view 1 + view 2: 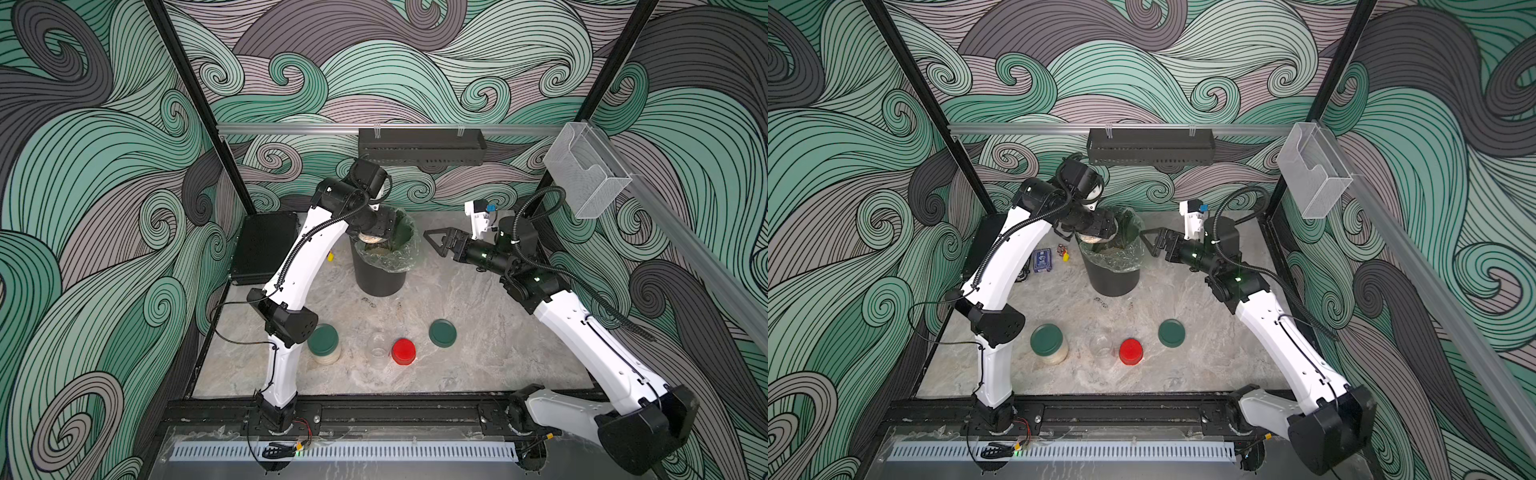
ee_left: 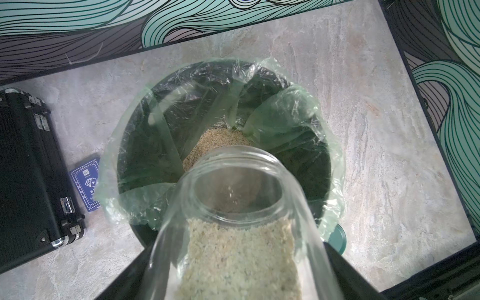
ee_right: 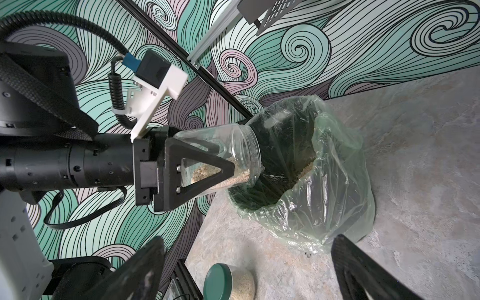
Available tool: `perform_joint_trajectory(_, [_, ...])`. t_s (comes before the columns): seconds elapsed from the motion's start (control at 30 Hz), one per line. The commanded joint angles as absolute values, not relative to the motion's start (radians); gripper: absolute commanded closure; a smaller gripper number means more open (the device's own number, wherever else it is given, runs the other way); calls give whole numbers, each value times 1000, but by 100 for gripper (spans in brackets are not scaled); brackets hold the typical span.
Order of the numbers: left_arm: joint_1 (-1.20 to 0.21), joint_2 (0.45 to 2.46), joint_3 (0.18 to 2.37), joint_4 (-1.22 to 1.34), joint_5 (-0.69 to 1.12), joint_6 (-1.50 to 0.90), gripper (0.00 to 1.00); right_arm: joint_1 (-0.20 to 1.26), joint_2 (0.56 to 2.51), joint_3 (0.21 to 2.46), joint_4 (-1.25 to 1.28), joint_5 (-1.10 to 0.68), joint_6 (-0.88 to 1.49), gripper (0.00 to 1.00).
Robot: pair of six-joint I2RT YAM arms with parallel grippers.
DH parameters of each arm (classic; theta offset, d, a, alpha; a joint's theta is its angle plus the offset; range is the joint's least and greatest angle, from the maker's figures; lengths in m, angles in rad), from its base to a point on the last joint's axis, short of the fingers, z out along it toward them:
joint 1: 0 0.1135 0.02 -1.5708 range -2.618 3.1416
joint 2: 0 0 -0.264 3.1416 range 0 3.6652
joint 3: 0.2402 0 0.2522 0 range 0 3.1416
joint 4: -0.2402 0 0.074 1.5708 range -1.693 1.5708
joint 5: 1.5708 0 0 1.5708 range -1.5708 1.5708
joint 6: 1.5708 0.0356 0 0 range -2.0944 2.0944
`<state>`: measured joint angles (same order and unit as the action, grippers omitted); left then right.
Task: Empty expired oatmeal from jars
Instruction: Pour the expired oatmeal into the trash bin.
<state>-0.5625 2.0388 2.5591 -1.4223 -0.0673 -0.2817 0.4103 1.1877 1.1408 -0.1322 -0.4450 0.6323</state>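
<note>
My left gripper (image 1: 372,232) is shut on an open clear glass jar (image 2: 239,187), tipped mouth-down over the black bin (image 1: 380,274) with its plastic liner. Pale oatmeal (image 2: 241,254) lies along the jar's lower side, and more oatmeal (image 2: 215,142) sits in the bin's bottom. My right gripper (image 1: 436,245) hangs open and empty just right of the bin. At the front, a jar with a green lid (image 1: 324,345) holds oatmeal. Beside it stand an empty small jar (image 1: 378,347), a red lid (image 1: 403,351) and a loose green lid (image 1: 442,333).
A black case (image 1: 262,245) lies at the left wall, with a blue card box (image 1: 1042,259) and a small yellow item (image 1: 1065,257) near the bin. A black rack (image 1: 422,145) hangs on the back rail; a clear holder (image 1: 586,170) juts from the right post.
</note>
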Motion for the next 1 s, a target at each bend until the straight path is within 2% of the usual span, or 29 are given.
perform_joint_trajectory(0.0, [-548,2069,2605,-1424,-47,-294,100,406,1162,1131,-108,-454,603,1])
perform_joint_trajectory(0.43, [-542,2059,2638,-1402,-31,-302,100,406,1152,1135,-100,-459,568,1])
perform_joint_trajectory(0.83, [-539,2021,2638,-1402,-44,-299,100,408,1132,1138,-72,-467,399,1])
perform_joint_trajectory(0.97, [-507,2070,2640,-1404,17,-320,100,410,1139,1140,-58,-518,228,3])
